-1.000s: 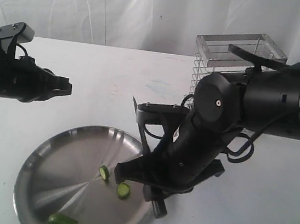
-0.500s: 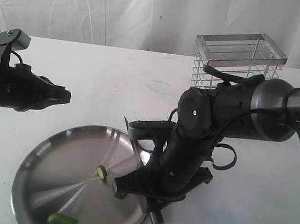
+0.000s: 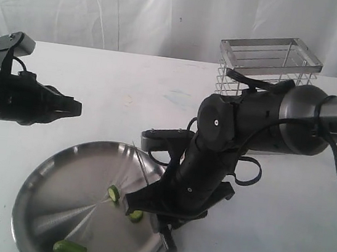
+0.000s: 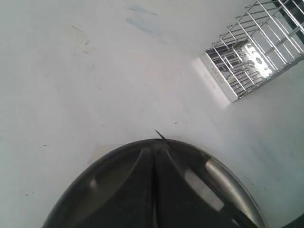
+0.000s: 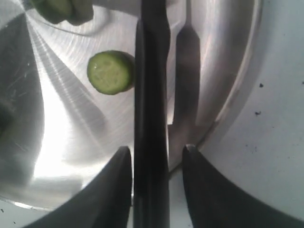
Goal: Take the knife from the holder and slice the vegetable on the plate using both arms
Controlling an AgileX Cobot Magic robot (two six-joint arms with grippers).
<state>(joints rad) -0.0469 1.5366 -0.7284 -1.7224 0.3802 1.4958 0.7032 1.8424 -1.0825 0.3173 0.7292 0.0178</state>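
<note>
Plainly, in the right wrist view the right gripper stood partly open over the plate. Its two dark fingers were apart, and the knife ran as a dark bar through the gap between them. One finger lay against or just beside the knife. The other showed a clear sliver of plate between itself and the knife, so whether the knife was truly gripped could not be told. Beyond the fingertips a round cucumber slice lay flat on the plate, just beside the knife. A second green piece lay farther out past it. The plate's rim passed beneath the fingers, with the white table on the looser finger's side.

In the left wrist view the left gripper was closed tight, finger against finger, with nothing between them. It hung above the table, and the holder stood well ahead of it and off to one side.

In the exterior view the right gripper pointed down at the plate's edge, with two slices lying just beside it. A cucumber stub lay well apart from it at the plate's near rim. The holder stood behind the right arm. The left gripper hovered level, empty, well apart from the plate.
</note>
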